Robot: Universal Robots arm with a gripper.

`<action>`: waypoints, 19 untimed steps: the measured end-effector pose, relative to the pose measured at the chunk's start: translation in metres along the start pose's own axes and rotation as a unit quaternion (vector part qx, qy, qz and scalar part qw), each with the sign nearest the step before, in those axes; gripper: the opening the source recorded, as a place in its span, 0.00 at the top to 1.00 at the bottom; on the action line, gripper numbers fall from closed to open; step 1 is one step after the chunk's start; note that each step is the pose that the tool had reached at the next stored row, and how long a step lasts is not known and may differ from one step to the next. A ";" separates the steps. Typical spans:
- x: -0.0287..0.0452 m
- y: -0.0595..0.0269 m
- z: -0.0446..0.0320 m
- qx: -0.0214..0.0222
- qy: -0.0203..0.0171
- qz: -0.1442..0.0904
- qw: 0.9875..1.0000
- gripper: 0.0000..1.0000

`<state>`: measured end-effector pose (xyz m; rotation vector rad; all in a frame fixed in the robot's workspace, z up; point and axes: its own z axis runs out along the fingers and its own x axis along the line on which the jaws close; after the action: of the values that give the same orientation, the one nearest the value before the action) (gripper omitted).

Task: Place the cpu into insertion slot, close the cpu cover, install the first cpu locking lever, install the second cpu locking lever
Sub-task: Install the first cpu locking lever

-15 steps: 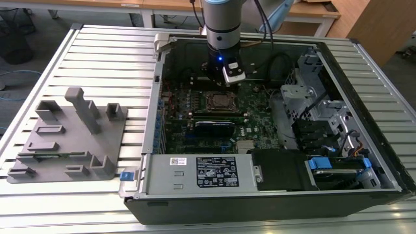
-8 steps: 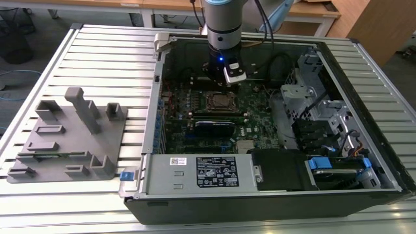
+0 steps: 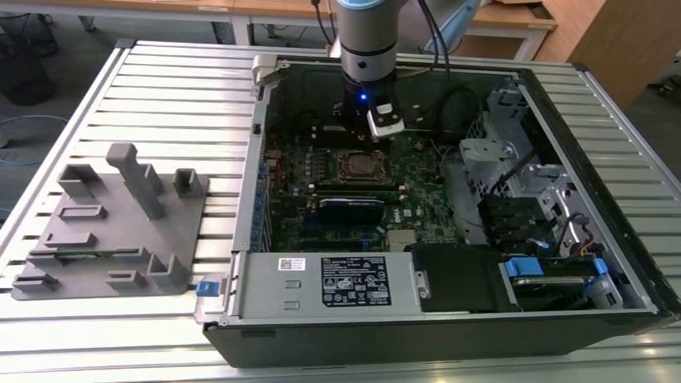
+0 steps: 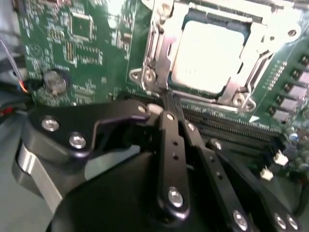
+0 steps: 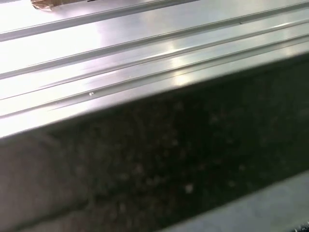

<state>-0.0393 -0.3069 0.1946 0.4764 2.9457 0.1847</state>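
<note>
The cpu already sits in the insertion slot, its pale metal top showing through the square cut-out of the cpu cover, which appears to lie down over it. So the step in hand looks to be one of the locking levers. A thin metal lever runs along the cover's near edge, straight ahead of the end effector.

To do this well, the tips should meet the lever squarely, press it flat toward the green board and carry it sideways under its hook, without scraping the cover or the long dark slots beside the socket.

The end effector's black fingers are drawn close together, with no object gripped. Their tips reach the cover's near edge at the lever; whether they actually press on it is hard to say from this angle. In the exterior view the end effector hangs inside the open computer case, just over the socket.
</note>
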 end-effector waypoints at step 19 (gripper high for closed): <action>-0.0035 0.0039 -0.0258 -0.002 0.001 0.000 1.000 0.89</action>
<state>-0.0392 -0.3069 0.2209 0.4770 2.9458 0.1904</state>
